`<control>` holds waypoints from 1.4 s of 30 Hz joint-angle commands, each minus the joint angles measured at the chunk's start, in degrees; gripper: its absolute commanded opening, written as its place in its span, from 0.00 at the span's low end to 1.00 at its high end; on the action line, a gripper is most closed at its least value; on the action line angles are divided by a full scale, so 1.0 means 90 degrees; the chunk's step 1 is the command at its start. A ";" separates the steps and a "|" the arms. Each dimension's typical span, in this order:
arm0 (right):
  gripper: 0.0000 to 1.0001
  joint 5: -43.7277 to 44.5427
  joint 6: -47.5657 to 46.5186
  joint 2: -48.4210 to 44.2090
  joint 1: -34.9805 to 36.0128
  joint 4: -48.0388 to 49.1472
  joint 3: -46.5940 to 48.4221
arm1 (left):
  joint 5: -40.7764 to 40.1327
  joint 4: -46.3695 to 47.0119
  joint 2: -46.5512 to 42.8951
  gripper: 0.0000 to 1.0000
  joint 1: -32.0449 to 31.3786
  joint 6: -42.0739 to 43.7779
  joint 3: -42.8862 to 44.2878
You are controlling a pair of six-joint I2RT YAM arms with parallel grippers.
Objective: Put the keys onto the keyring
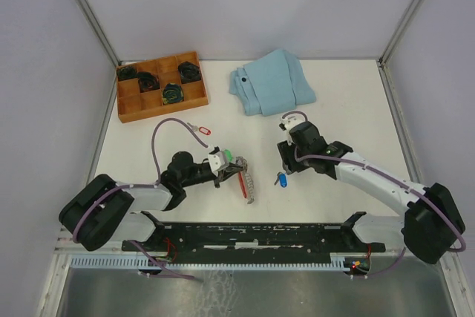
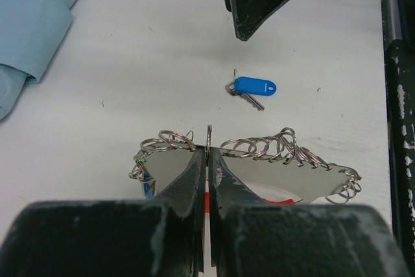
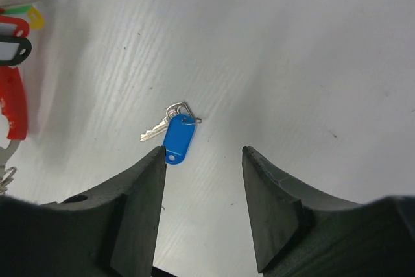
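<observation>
Blue key tag (image 3: 179, 138), seemingly red keyring (image 1: 243, 180), light-blue cloth (image 1: 271, 82)

A folded light-blue cloth (image 1: 271, 81) lies on the far part of the white table (image 1: 349, 109), with a small dark spot near its left edge; the left wrist view catches one corner of it at the upper left. Well to its left, at the table's far left corner, sits a shallow wooden tray (image 1: 122, 103) divided into compartments. Four of these hold dark coiled items (image 1: 172, 94), too small to identify. A black perforated rail (image 1: 260, 234) runs along the near edge.
</observation>
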 commanded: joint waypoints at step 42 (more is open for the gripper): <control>0.43 -0.1094 -0.0269 0.2076 0.0257 -0.0553 0.1181 | -0.0033 -0.0485 -0.0125 0.03 0.0033 0.0280 0.0384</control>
